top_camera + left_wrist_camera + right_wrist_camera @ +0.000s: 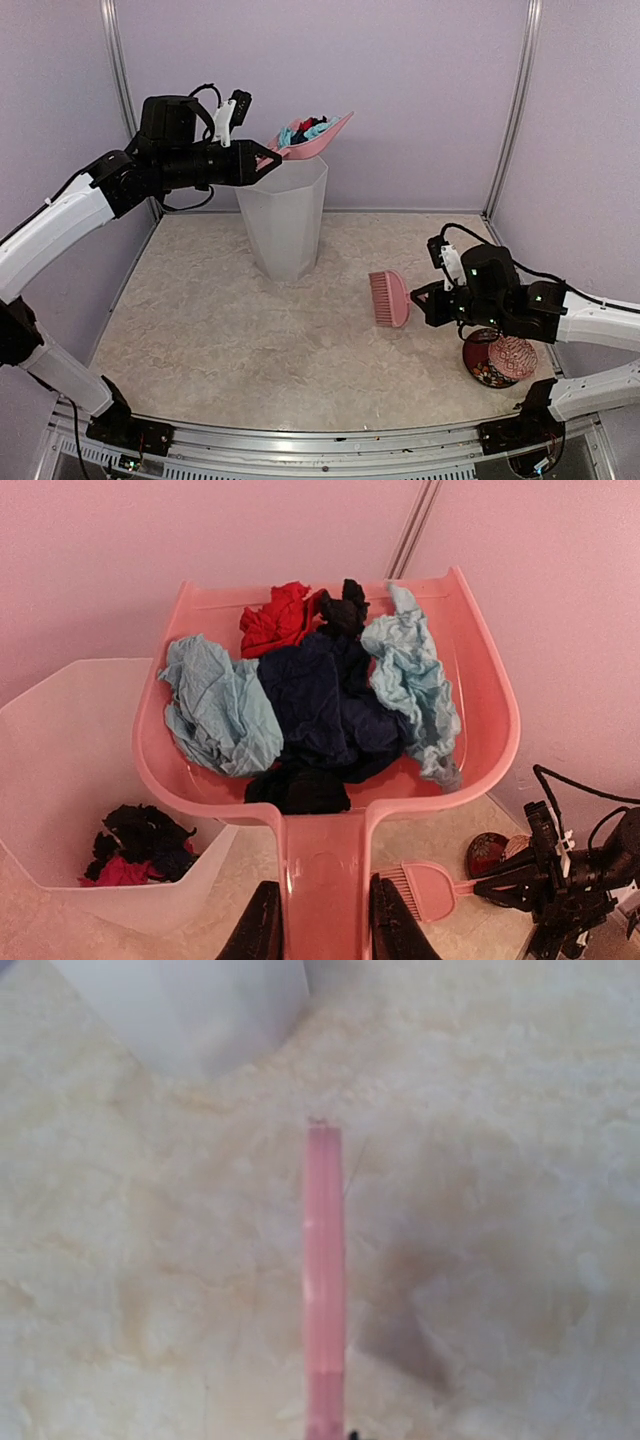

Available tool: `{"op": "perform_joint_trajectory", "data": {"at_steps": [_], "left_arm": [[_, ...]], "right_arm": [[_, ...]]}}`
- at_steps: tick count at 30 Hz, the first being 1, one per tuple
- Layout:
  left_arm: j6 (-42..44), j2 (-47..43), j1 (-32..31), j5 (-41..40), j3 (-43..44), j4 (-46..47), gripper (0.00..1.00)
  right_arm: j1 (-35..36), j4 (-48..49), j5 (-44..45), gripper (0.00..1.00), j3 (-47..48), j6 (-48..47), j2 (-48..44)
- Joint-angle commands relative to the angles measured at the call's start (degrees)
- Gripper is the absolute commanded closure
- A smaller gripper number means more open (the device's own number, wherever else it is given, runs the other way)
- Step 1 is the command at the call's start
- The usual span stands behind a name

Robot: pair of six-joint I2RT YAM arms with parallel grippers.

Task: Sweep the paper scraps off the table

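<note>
My left gripper (268,160) (322,925) is shut on the handle of a pink dustpan (325,140) (490,730), held high over a translucent white bin (285,215) (60,740). Teal, dark blue, black and red paper scraps (308,129) (320,695) fill the pan. More black and red scraps (135,845) lie at the bottom of the bin. My right gripper (425,298) is shut on a pink brush (390,298) (425,890), held low over the table (200,330) at the right. The right wrist view shows that brush (325,1280) edge-on; its own fingers barely show.
A round red patterned dish (500,360) (490,852) sits at the right, partly under my right arm. The bin stands at the back centre near the lilac wall, and its base (190,1010) shows ahead of the brush.
</note>
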Motion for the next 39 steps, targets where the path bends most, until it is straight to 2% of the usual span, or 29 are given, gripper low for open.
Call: {"op": "perform_joint_trajectory", "data": {"at_steps": [1, 9, 14, 17, 26, 31, 35, 39], "left_arm": [[-7.18, 2.47, 6.15, 15.74, 1.51, 3.91, 1.0], [-22.41, 6.61, 15.56, 30.91, -1.43, 14.89, 1.0], [-37.72, 9.01, 18.84, 39.96, -6.15, 29.77, 1.0], [-47.14, 9.98, 19.79, 42.39, -9.71, 38.49, 1.0], [-64.16, 11.45, 20.49, 41.58, -15.28, 52.86, 1.0], [-77.12, 11.06, 20.3, 37.41, -23.04, 70.77, 1.0], [-79.33, 11.0, 19.27, 33.53, -24.78, 73.12, 1.0], [-84.6, 12.41, 18.52, 30.55, -25.7, 80.77, 1.0]], "right_arm": [[-0.59, 3.72, -0.29, 1.0, -1.81, -0.41, -2.99], [-0.62, 6.16, -3.49, 1.0, -3.48, 0.53, -2.75], [-0.61, 6.71, -3.79, 1.0, -3.64, 0.36, -2.34], [-0.61, 6.96, -3.66, 1.0, -3.71, -0.07, -2.57], [-0.83, 7.05, -3.15, 1.0, -4.62, -0.59, -4.24], [-0.88, 7.7, -3.31, 1.0, -4.91, -0.84, -4.6], [-0.95, 8.0, -3.43, 1.0, -5.04, -0.98, -4.63], [-0.97, 8.54, -3.49, 1.0, -5.43, -0.87, -4.75]]}}
